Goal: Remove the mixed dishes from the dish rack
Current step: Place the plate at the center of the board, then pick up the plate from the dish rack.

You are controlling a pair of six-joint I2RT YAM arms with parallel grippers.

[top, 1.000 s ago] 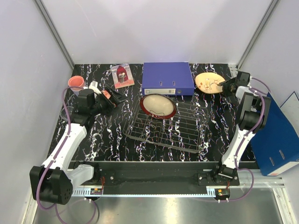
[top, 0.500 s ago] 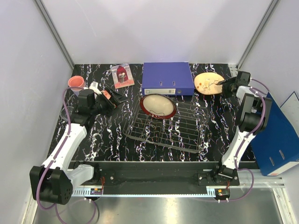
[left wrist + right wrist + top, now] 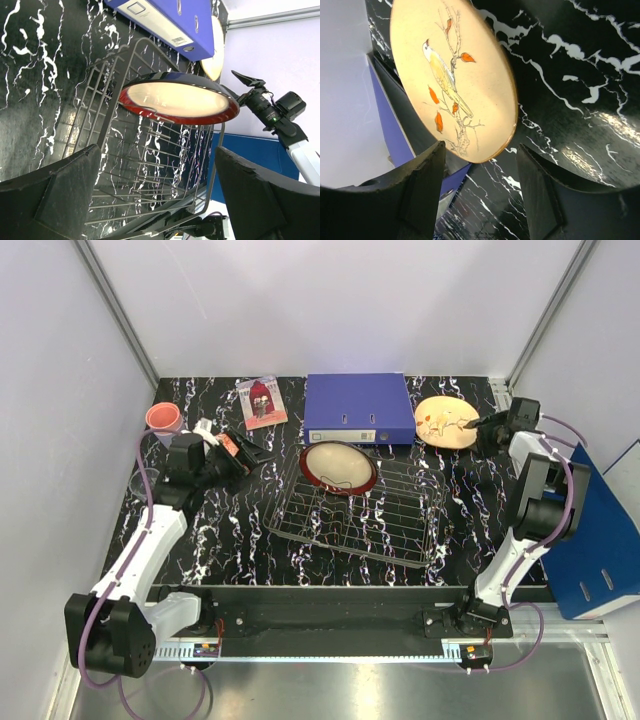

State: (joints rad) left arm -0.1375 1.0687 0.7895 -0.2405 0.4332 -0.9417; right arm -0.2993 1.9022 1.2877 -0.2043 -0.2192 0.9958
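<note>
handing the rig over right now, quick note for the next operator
Left gripper: jaws open, empty, facing the dark wire dish rack.
Right gripper: jaws open at the edge of the cream bird-painted plate, not gripping it.
Done: plate lies on the black marbled table, outside the rack; a pink cup stands at the table's far left.
Left to do: the red-rimmed cream bowl leans in the rack's far end; lift it out.

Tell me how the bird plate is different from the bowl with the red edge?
The plate has a painted bird and branch; the bowl is plain inside with a red rim. The plate rests on the table; the bowl leans tilted in the dish rack. Both are round and cream.
</note>
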